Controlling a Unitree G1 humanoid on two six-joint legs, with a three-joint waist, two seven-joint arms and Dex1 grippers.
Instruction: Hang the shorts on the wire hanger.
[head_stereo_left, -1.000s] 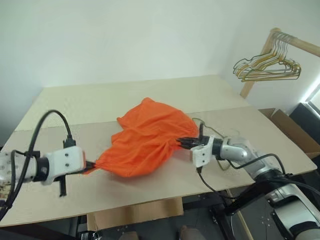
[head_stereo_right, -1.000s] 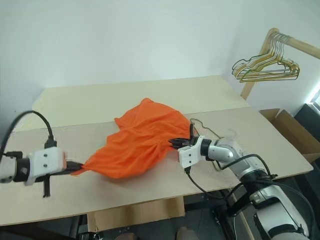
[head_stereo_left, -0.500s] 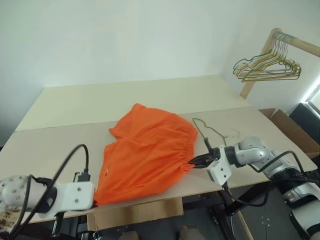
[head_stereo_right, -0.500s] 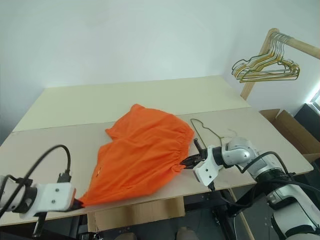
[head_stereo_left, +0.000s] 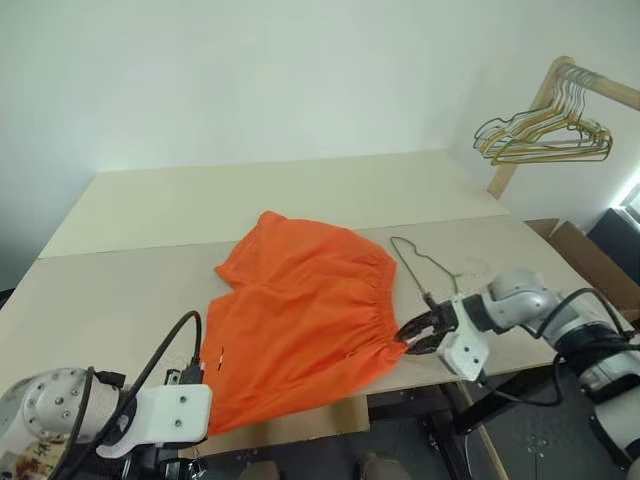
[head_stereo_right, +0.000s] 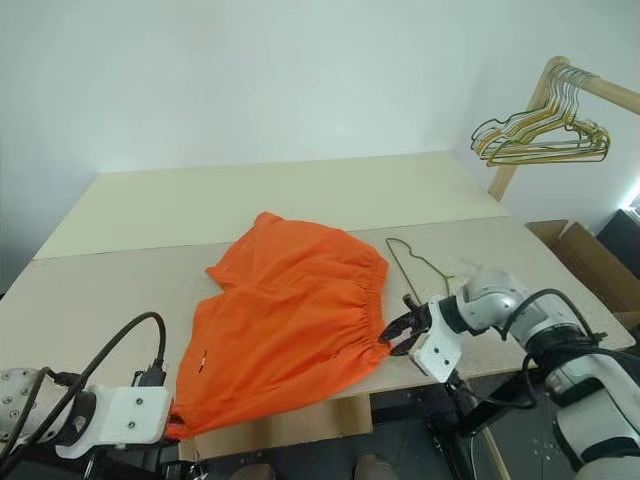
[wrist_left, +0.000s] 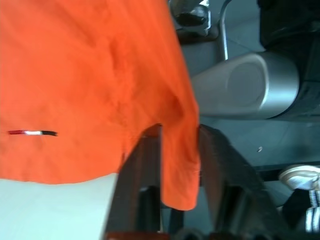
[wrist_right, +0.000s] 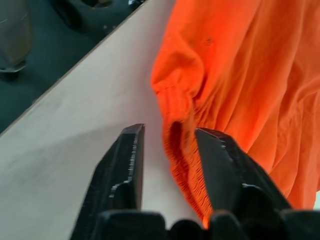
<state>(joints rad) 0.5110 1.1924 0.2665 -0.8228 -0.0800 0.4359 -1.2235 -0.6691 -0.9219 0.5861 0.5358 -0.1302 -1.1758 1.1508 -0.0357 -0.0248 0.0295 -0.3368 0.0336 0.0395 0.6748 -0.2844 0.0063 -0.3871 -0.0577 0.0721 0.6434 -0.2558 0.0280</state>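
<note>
I had the bright orange soft fabric shorts (head_stereo_left: 295, 315) spread flat across the middle of the pale wooden table (head_stereo_left: 130, 290), gathered waistband toward the right of the frame and one leg hem spilling over the near edge at lower left. My right gripper (head_stereo_left: 412, 333) sat at the waistband's near corner with its two black fingers apart — in the right wrist view the elastic edge lay between them, loose, not pinched. My left gripper (wrist_left: 179, 145) was at the overhanging hem, its fingers also apart with a fold of orange cloth between them, unclamped.

The thin olive-green wire hanger (head_stereo_left: 425, 266) lay on the table just right of the waistband, near my right arm; the bunch of gold and green hangers (head_stereo_left: 545, 135) hung on the wooden rack (head_stereo_left: 520, 140) at upper right.

My judgement: the shorts were laid out and let go, so the hanger came next — I'd want to lift clear without snagging the elastic and take the wire by its shoulder.
</note>
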